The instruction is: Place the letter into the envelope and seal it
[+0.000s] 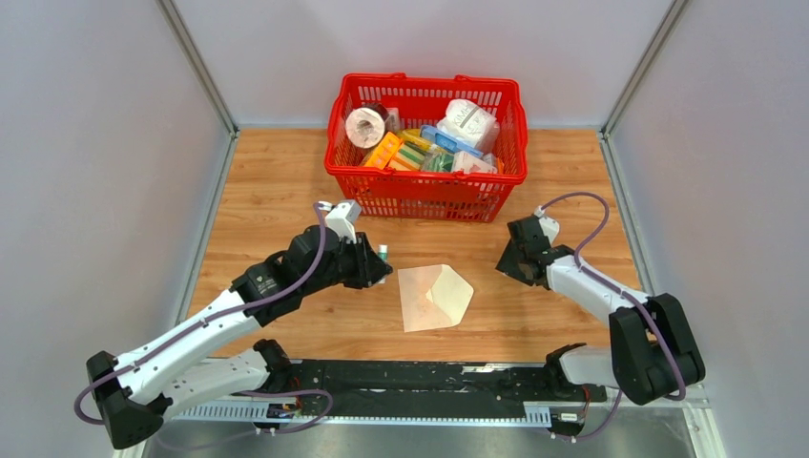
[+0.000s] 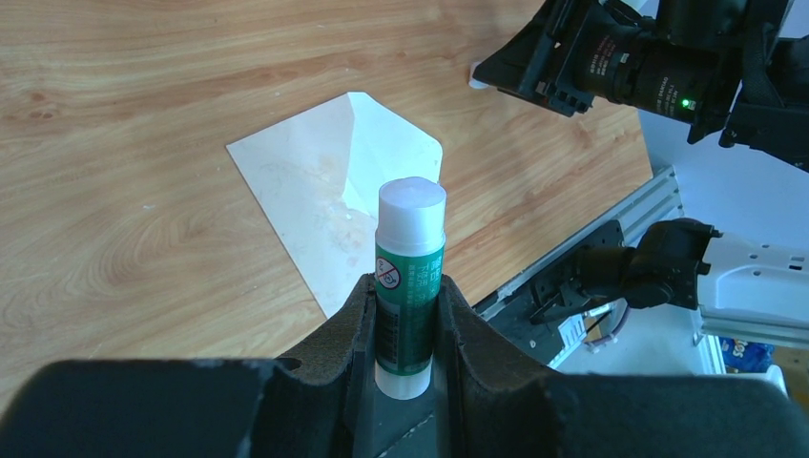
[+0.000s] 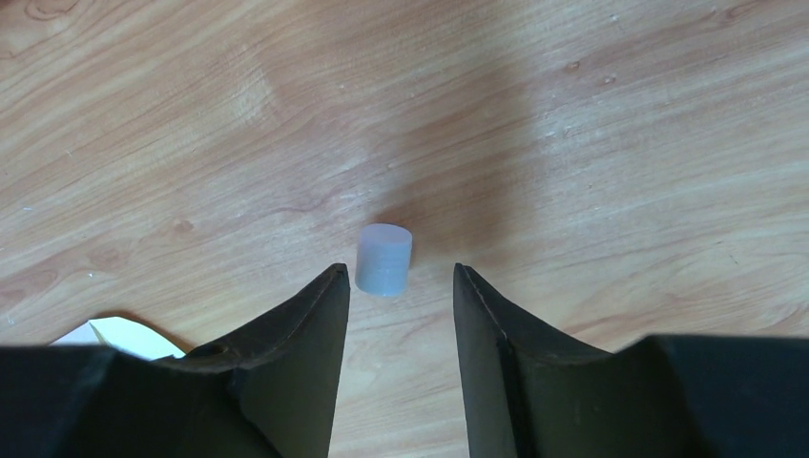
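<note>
The tan envelope point(image 1: 434, 296) lies flat at the middle of the table, its flap point(image 2: 391, 157) open and pointing right. The letter is not in view as a separate sheet. My left gripper point(image 1: 377, 262) hovers just left of the envelope, shut on a green glue stick point(image 2: 410, 286) whose bare white tip points toward the back of the table. My right gripper point(image 1: 506, 262) is to the right of the envelope, low over the wood and open point(image 3: 399, 272). A small pale cap point(image 3: 384, 258) stands on the table just beyond its fingertips, untouched.
A red basket point(image 1: 426, 176) full of groceries stands at the back centre, close behind both grippers. A corner of the envelope point(image 3: 119, 334) shows at the lower left of the right wrist view. Grey walls close in the table on three sides.
</note>
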Available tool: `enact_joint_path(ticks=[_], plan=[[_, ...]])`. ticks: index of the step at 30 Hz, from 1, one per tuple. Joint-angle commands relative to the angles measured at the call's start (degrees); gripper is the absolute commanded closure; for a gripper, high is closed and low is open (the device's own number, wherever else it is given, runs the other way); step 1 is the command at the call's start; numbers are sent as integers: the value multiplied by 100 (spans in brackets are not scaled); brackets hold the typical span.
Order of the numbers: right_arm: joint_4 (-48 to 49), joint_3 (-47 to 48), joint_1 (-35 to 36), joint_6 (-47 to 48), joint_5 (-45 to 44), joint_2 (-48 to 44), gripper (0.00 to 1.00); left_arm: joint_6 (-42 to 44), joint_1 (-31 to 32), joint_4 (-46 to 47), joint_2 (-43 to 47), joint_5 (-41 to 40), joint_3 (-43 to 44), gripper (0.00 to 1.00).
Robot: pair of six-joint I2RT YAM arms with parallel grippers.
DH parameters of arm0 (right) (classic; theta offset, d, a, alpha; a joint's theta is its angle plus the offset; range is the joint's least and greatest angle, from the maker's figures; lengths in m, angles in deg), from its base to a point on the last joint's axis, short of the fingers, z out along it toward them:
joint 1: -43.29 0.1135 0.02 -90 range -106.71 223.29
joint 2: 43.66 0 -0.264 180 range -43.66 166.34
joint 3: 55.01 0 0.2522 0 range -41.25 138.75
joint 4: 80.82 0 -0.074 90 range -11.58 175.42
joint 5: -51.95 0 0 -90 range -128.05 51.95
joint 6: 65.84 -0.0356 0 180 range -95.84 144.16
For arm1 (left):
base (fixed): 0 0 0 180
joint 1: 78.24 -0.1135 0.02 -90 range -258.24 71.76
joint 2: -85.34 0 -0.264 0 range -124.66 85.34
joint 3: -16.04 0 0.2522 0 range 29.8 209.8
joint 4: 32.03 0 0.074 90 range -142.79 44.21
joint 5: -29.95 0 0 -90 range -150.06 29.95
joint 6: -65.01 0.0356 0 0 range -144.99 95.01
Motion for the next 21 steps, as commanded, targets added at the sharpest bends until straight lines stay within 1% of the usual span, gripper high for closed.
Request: enact_joint_path(ticks=[1, 16, 19, 21], plan=[[-74, 193, -10, 52, 16, -221, 53, 26, -36, 260, -38, 49, 125, 100], [-197, 316, -19, 96, 139, -379, 55, 17, -63, 321, -100, 93, 142, 100], [-224, 386, 121, 148, 463, -799, 56, -88, -89, 339, -100, -30, 151, 100], [-180, 439, 419, 183, 718, -1335, 56, -325, -124, 322, -30, -310, 116, 100]])
